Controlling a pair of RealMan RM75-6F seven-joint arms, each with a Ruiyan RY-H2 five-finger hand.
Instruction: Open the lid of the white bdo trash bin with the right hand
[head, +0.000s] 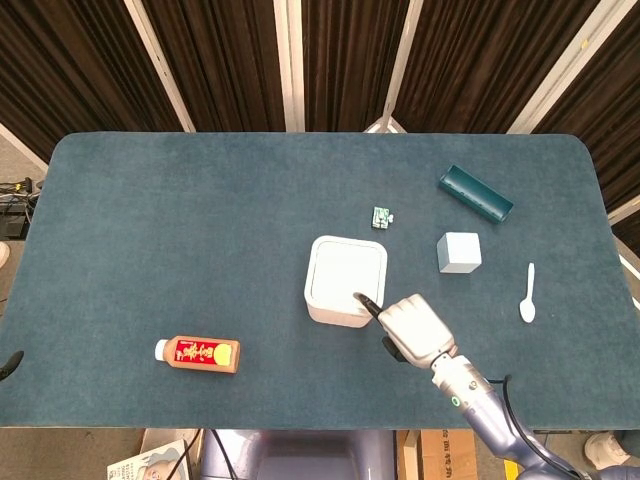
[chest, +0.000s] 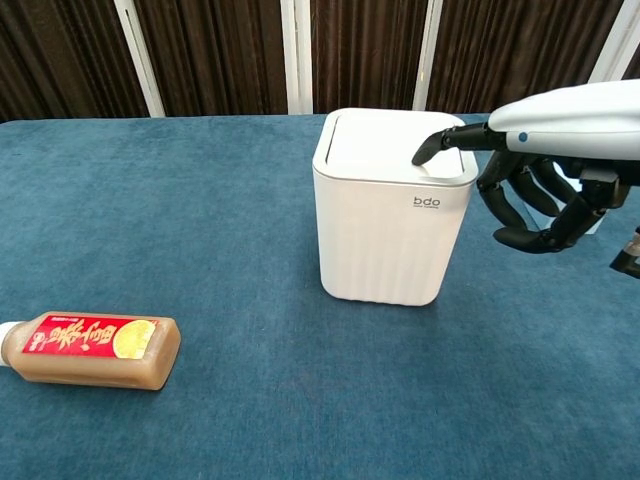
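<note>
Head view: white bdo trash bin (head: 345, 281) stands near the middle of the blue table (head: 180, 230). Right hand (head: 408, 327) sits at the bin's near right corner, one dark fingertip (head: 366, 302) stretched onto the lid (head: 346, 272); nothing held. Bottle (head: 197, 353) lies well left of the bin; small green item (head: 382, 216) just behind it; pale cube (head: 459, 252), teal case (head: 476, 194) and white spoon (head: 527, 293) off to its right.

Chest view: bin (chest: 388, 225) upright, lid (chest: 388, 150) still down. Right hand (chest: 540, 190): extended fingertip (chest: 428, 150) touching the lid's right side, remaining fingers curled below, empty. Bottle (chest: 87, 348) on its side, far left of the bin.
</note>
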